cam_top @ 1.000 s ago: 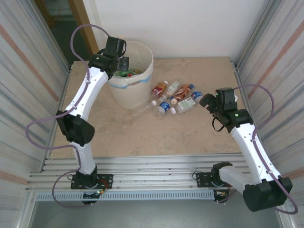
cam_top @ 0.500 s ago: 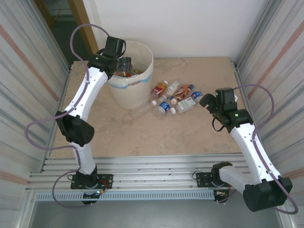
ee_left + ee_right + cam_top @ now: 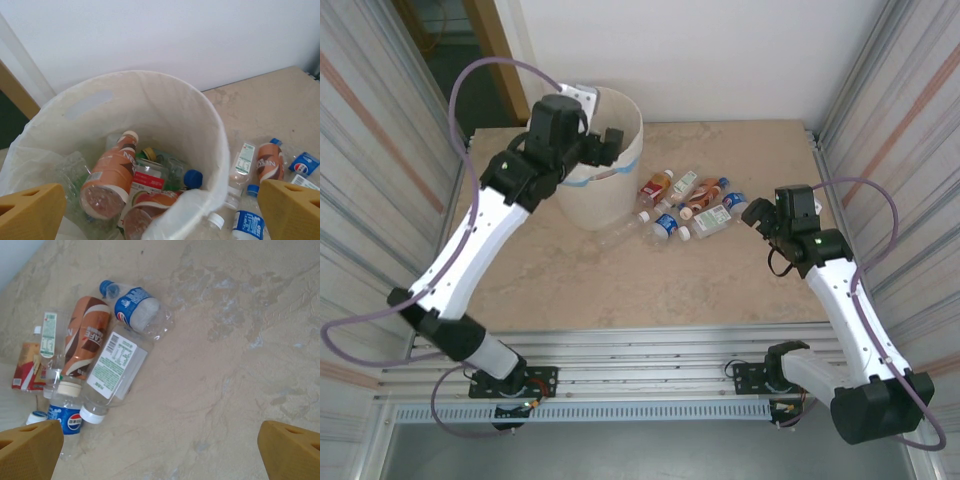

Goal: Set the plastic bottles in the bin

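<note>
From above: the left arm [image 3: 470, 240] is reared high, elbow bent, wrist tipped down, and the left gripper [image 3: 607, 138] hangs over the near rim of the bin [image 3: 605, 200], which stands at the back left of the worktop [image 3: 720, 280]. Opposite, the right arm [image 3: 840, 290] leans in from its base, and the right gripper [image 3: 752, 210] sits just right of the loose bottles [image 3: 685, 205], a cluster lying flat beside the bin's foot

Left wrist now: we're looking down into the bin, fingers spread wide at the two bottom corners, nothing between them. Inside, an orange bottle [image 3: 107, 177] lies beside a red-label bottle [image 3: 146, 182] among several more, and others show on the worktop past the rim

Right wrist: fingers wide apart here too, empty, aimed at the cluster. Nearest is the green-label bottle [image 3: 115, 370], touching the brown bottle [image 3: 85, 340], with a Pepsi bottle [image 3: 137, 307] at its far end

My read: these look empty, so light, thin-walled, a bit slick, and ready to roll or crumple. Best taken across the body at the label, jaws square to the long axis, with a gentle squeeze. The green-label bottle looks the easiest pick, as its right side is open
</note>
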{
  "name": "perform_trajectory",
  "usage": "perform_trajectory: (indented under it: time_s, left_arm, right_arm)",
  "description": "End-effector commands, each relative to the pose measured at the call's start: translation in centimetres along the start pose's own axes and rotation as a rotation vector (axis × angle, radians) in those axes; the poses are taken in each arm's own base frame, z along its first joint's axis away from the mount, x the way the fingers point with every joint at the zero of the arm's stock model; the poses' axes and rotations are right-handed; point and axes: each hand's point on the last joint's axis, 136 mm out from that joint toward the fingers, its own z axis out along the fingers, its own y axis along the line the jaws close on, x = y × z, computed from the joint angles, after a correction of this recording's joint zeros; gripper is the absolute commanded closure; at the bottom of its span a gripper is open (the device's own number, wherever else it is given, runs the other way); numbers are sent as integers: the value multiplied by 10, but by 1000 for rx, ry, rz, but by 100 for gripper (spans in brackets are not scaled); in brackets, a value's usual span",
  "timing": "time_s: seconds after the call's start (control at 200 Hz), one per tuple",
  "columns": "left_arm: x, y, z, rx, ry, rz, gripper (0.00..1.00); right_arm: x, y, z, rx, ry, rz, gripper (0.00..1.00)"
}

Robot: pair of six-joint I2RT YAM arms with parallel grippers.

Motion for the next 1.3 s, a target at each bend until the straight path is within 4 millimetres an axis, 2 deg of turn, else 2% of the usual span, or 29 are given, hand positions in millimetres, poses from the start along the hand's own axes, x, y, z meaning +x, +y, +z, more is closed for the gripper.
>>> perform_trajectory:
  time_s: [0.0, 0.155, 0.255, 0.436, 0.611, 0.997, 1.297]
  left_arm:
    - [14, -9, -12, -23, -31, 48, 1]
    - [62, -39, -29, 35, -24, 98, 1]
    - [100, -52, -30, 80, -3, 96, 1]
    - [176, -63, -10, 125, 106, 71, 2]
    - [229, -70, 16, 100, 234, 140, 2]
    - [279, -73, 63, 26, 378, 204, 8]
    - [292, -63, 82, -12, 420, 199, 8]
  right_arm:
    - [-7, -3, -2, 24, -13, -21, 2]
    - [-8, -3, 1, 32, -3, -22, 2]
    - [-8, -1, 3, 30, 4, -23, 2]
    - [-7, 3, 6, 15, 15, -9, 2]
    - [-6, 4, 7, 11, 22, -6, 2]
    - [-7, -2, 4, 30, 10, -8, 2]
    - [-4, 0, 11, 31, 28, -6, 2]
